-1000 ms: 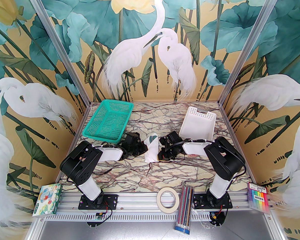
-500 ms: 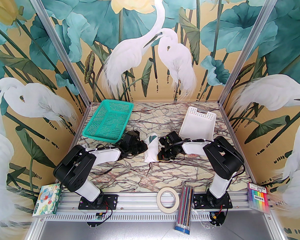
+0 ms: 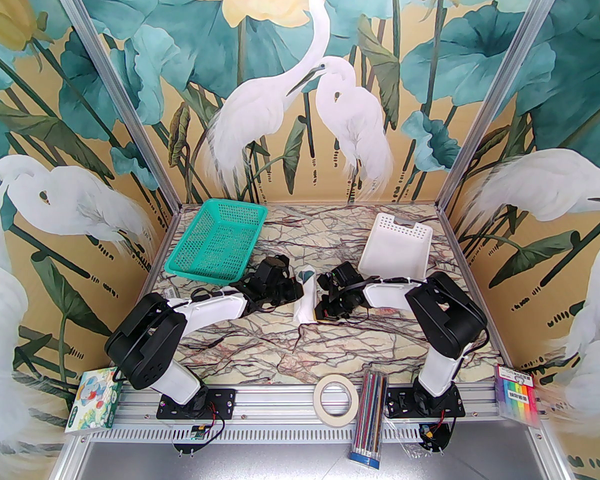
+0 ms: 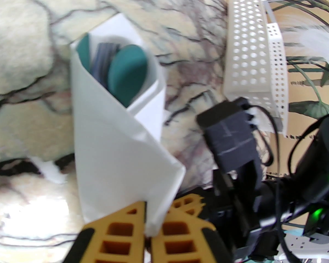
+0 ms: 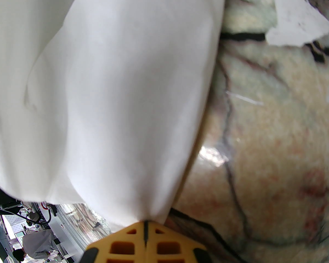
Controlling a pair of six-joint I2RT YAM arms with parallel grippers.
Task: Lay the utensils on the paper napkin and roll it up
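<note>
The paper napkin [image 3: 307,298] lies in the middle of the table as a narrow white wrap, between my two grippers. In the left wrist view the napkin [image 4: 112,146] is folded around the utensils: the dark green spoon bowl [image 4: 127,73] and a second green tip [image 4: 83,51] stick out of its open far end. My left gripper [image 4: 148,229] is shut on the napkin's near edge, and it sits at the wrap's left side [image 3: 298,300]. My right gripper [image 5: 145,225] is shut on a corner of the napkin [image 5: 112,92], at the wrap's near right end [image 3: 320,314].
A green mesh basket [image 3: 215,248] stands at the back left and a white perforated basket [image 3: 395,248] at the back right. A tape roll [image 3: 336,398], pencils [image 3: 371,425], a box [image 3: 95,400] and a marker pack [image 3: 519,393] line the near rail. A torn paper scrap [image 5: 298,29] lies beside the wrap.
My left gripper has moved slightly right, drawing the napkin's left edge over. The wrap now looks narrower from above. The right arm has barely moved.
</note>
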